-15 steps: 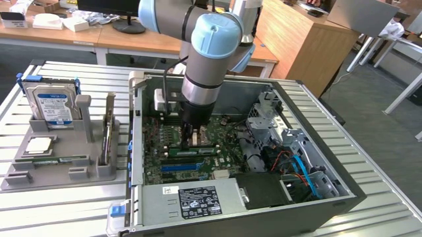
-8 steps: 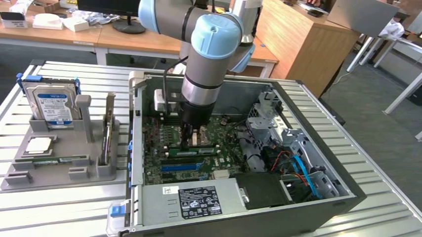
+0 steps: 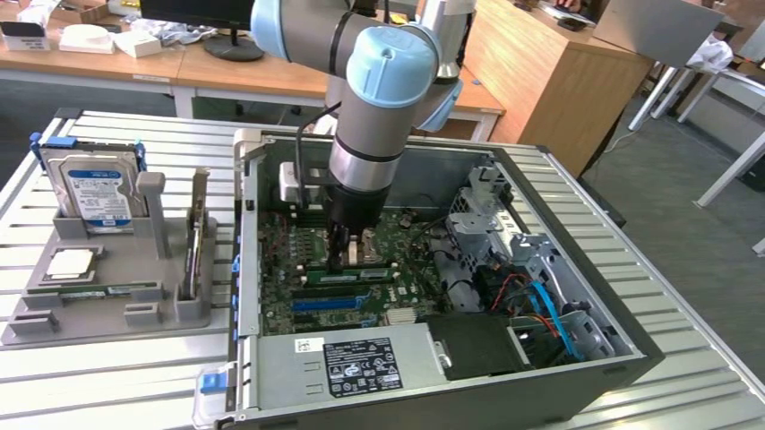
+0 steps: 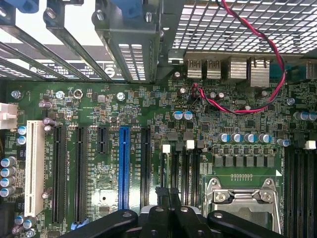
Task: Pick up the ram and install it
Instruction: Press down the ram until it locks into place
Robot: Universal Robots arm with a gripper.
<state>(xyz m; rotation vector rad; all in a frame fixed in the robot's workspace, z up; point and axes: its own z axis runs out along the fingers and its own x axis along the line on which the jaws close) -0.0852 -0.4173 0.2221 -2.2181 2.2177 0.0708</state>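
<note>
One ram point(image 3: 347, 272) under closed fingers point(image 3: 343, 261), exterior view.

**Grey tubes, pale blue caps, black tool**

The arm point(image 3: 358, 81) is built of smooth grey cylindrical segments joined by rounded housings, each closed by a glossy light-blue cap. A dark ring marks the seam just above the wrist's silver metal band. A thin black cable loops alongside the wrist. Below it sits a black tool body ending in the gripper point(image 3: 344, 260), whose dark fingers point(image 4: 171, 218) are matte black, with rounded linkage arms bearing small round pivot screws.
</note>
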